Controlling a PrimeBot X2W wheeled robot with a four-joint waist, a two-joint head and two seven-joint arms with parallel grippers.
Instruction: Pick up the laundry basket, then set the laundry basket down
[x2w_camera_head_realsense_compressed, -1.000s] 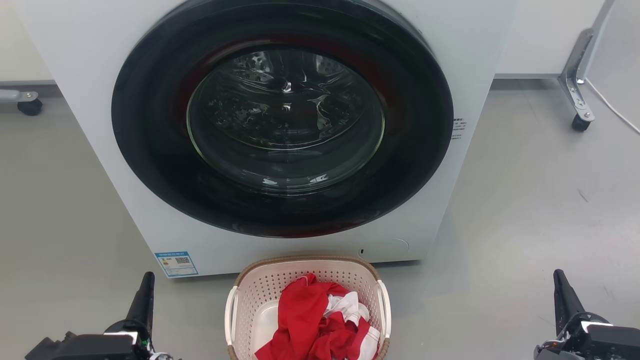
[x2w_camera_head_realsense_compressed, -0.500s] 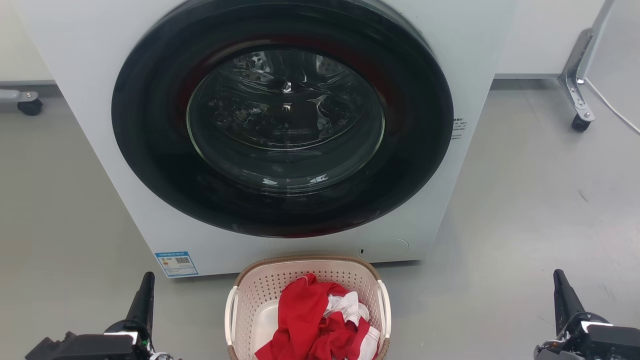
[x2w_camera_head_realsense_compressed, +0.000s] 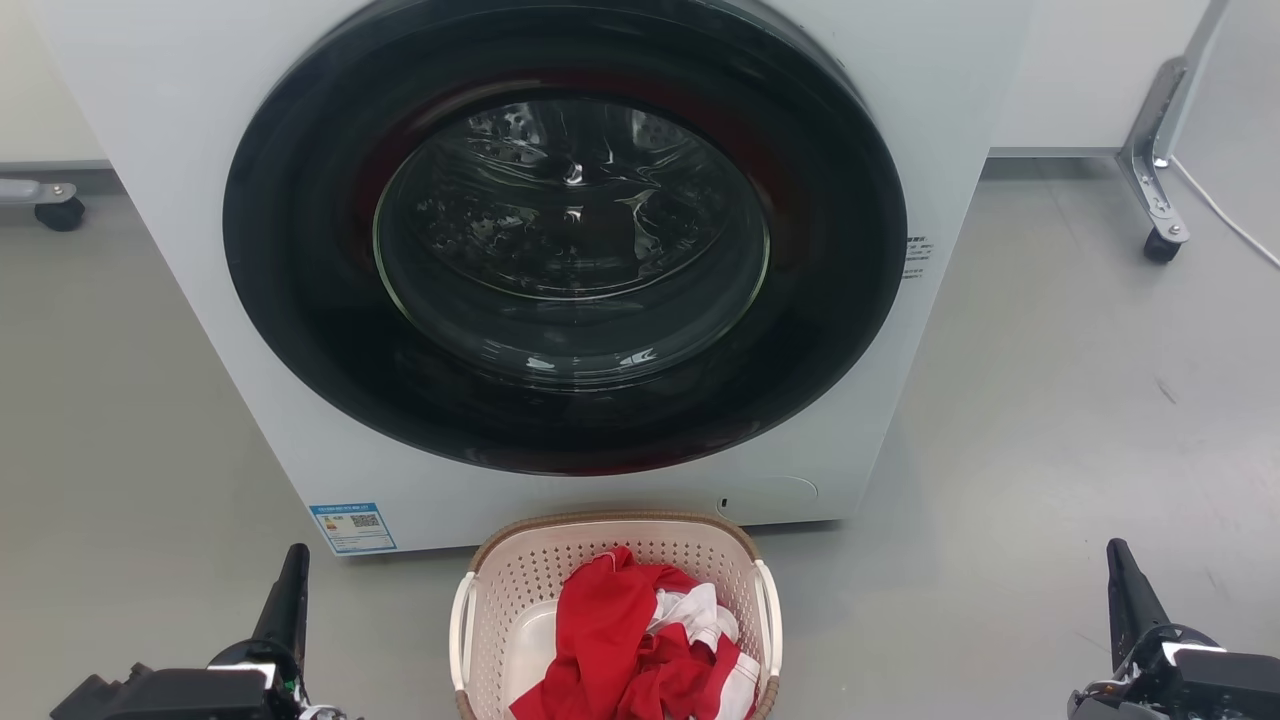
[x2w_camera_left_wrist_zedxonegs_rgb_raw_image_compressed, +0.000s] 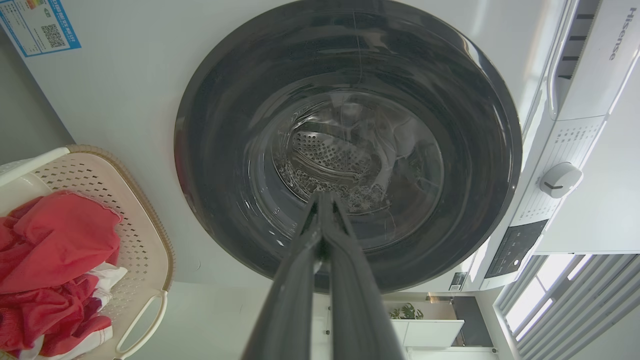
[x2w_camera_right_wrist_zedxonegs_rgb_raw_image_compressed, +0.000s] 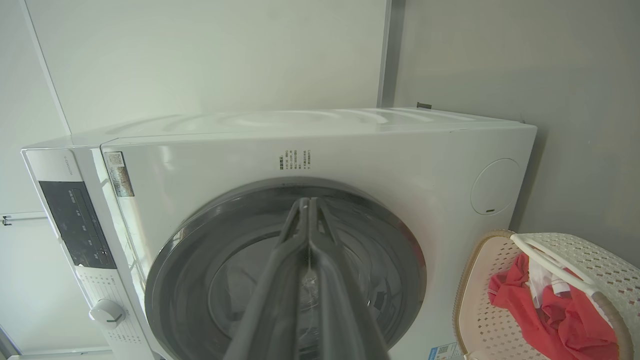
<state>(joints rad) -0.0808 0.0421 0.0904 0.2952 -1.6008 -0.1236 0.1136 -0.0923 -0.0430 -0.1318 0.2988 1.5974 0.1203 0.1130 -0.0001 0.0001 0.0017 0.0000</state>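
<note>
Evidently, left claw (x2w_camera_left_wrist_zedxonegs_rgb_raw_image_compressed: 320, 200) pinched together, empty, right claw (x2w_camera_right_wrist_zedxonegs_rgb_raw_image_compressed: 306, 202) seemingly likewise.

Long, tapered dark fingers (x2w_camera_head_realsense_compressed: 287, 600) on left claw (x2w_camera_head_realsense_compressed: 296, 556) and right claw (x2w_camera_head_realsense_compressed: 1117, 552); black wrist housings (x2w_camera_head_realsense_compressed: 1200, 685) with white plates

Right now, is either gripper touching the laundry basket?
Apart. The head view shows bare floor between the laundry basket and the left gripper, and again between it and the right gripper.
</note>
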